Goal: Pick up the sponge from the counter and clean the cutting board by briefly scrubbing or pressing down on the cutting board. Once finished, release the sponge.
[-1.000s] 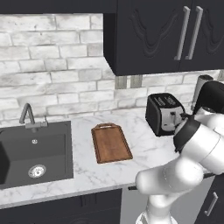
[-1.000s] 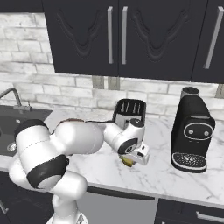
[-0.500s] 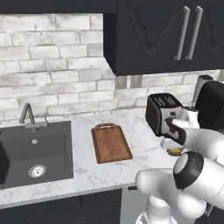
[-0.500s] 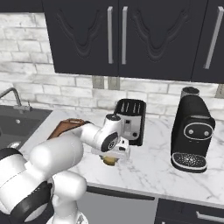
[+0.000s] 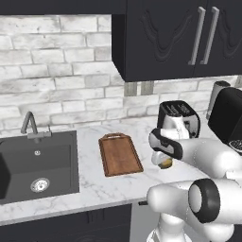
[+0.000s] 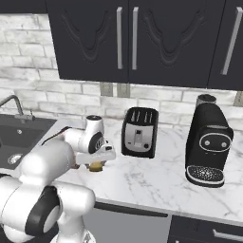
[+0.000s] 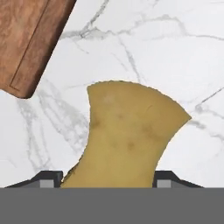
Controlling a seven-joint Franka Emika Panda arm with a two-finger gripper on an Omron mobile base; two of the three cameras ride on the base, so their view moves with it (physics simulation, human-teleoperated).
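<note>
In the hand view, the mustard-yellow sponge [image 7: 127,135] sits between my two fingertips [image 7: 48,178], squeezed and bent, above the white marble counter [image 7: 153,43]. My gripper [image 5: 163,159] is shut on the sponge [image 5: 166,163] and hovers just over the counter [image 5: 118,189], a short way right of the reddish-brown cutting board [image 5: 119,154]. A corner of the cutting board [image 7: 26,39] shows at the hand view's upper left. From the right base view, the sponge [image 6: 96,166] hangs under the gripper [image 6: 97,161], left of the toaster.
A black toaster [image 5: 178,118] stands close behind the gripper, and a black coffee machine [image 6: 208,142] sits further right. The dark sink [image 5: 38,163] with its faucet [image 5: 29,125] lies left of the board. Dark cabinets hang overhead.
The arm has swung left across the counter with the sponge in the gripper, from in front of the toaster to the left of it, closer to the cutting board.
</note>
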